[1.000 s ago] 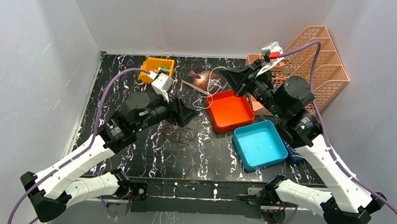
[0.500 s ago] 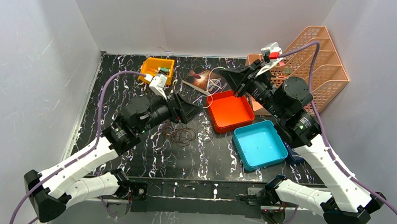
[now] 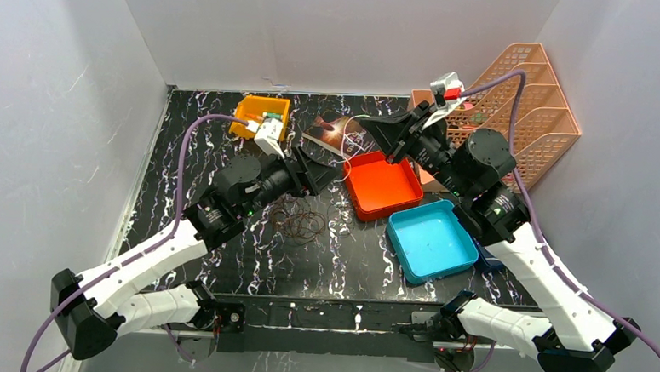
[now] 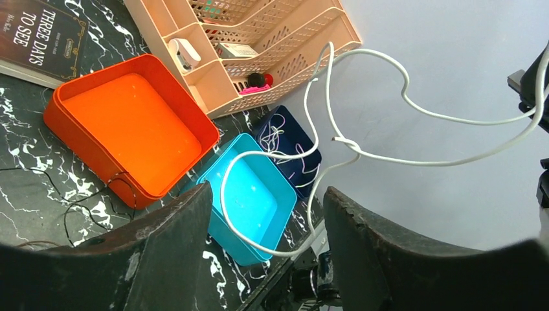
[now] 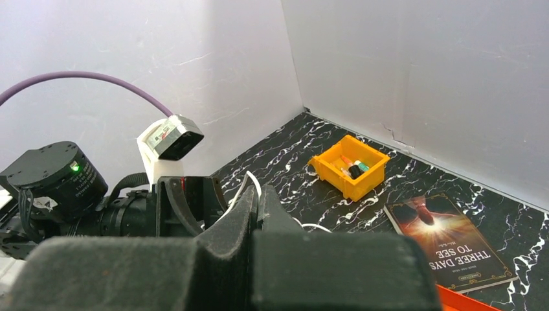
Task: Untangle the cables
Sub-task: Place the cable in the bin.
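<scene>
The whitish cable (image 4: 362,71) hangs in the air in loose loops with a knot (image 4: 340,141). My right gripper (image 3: 374,125) is shut on it; in the right wrist view the cable (image 5: 248,179) comes out at the shut fingertips of that gripper (image 5: 257,194). My left gripper (image 3: 326,172) is open, and a low loop of the whitish cable (image 4: 259,243) sags between its fingers (image 4: 175,246) without touching them. The dark cables (image 3: 301,224) lie in a loose coil on the table below the left gripper; one thin black strand (image 4: 84,201) shows beside the orange tray.
An orange tray (image 3: 384,187) and a blue tray (image 3: 430,239) lie centre right. A dark blue tray (image 4: 285,139) sits to the right of the blue one. A yellow bin (image 3: 260,114), a book (image 3: 338,131) and a peach file rack (image 3: 527,103) stand at the back.
My left gripper has moved slightly to the right, toward the hanging whitish cable. My right gripper has shifted slightly left, still shut on the cable.
</scene>
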### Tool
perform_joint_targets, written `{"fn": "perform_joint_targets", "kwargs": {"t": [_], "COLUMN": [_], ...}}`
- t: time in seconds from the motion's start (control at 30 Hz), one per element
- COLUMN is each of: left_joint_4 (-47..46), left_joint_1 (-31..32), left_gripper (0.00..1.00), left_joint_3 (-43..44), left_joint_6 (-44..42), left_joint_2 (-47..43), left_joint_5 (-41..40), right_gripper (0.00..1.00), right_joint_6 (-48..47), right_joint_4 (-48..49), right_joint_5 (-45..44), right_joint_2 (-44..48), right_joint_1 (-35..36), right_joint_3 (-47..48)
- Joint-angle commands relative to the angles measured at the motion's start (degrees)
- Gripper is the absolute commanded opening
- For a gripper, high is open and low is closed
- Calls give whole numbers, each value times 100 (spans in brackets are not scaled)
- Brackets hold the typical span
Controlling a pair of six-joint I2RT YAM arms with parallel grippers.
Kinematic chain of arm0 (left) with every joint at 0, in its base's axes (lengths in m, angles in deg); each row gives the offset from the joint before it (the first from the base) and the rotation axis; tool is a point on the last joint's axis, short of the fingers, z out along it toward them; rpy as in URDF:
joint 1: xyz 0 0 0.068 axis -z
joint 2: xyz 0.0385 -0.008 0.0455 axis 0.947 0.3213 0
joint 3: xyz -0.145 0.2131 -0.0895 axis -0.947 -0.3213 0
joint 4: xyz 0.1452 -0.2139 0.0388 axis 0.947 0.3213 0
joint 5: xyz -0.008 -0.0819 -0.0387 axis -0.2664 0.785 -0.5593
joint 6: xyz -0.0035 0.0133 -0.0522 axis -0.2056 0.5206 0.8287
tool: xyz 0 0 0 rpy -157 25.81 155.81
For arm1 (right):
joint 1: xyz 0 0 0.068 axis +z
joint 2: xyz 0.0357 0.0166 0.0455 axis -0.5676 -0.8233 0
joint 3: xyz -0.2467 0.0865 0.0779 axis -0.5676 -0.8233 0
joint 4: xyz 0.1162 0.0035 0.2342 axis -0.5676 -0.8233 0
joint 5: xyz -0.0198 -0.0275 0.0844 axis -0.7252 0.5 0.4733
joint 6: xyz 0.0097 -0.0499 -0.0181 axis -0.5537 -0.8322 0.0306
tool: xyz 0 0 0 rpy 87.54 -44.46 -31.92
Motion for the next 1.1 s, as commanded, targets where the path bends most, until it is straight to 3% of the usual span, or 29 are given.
{"fn": "perform_joint_targets", "kwargs": {"t": [0.0, 0.13, 0.27, 0.53, 0.73, 0.9, 1.0, 1.07], "left_joint_4": [-209, -73, 410, 2202, 2739, 1890, 1291, 1189], "left_joint_1": [-14, -13, -9, -16, -23, -18, -18, -19], "left_gripper": [55, 29, 9, 0, 0, 28, 56, 66], "left_joint_3": [209, 285, 437, 649, 667, 509, 528, 630], "left_joint_6": [69, -38, -302, -723, -837, -1333, -2011, -2489], "left_joint_2": [8, 24, -51, -404, -607, -671, -587, -445], "left_joint_5": [-241, -295, -496, -1873, -2310, -1305, -293, 127], "right_gripper": [0, 0, 0, 0, 0, 0, 0, 0], "right_joint_6": [80, 83, -23, -420, -670, -589, -441, -338], "right_joint_4": [377, 361, 316, 292, 249, 136, 151, 157], "right_joint_5": [94, 53, -229, -1545, -2022, -1860, -1707, -1577], "right_joint_2": [59, 82, 223, 838, 1133, 1060, 999, 932], "right_joint_1": [-3, -2, -3, 1, -3, 1, -7, -5], "right_joint_3": [4, -8, 9, -237, -299, -249, -238, -204]}}
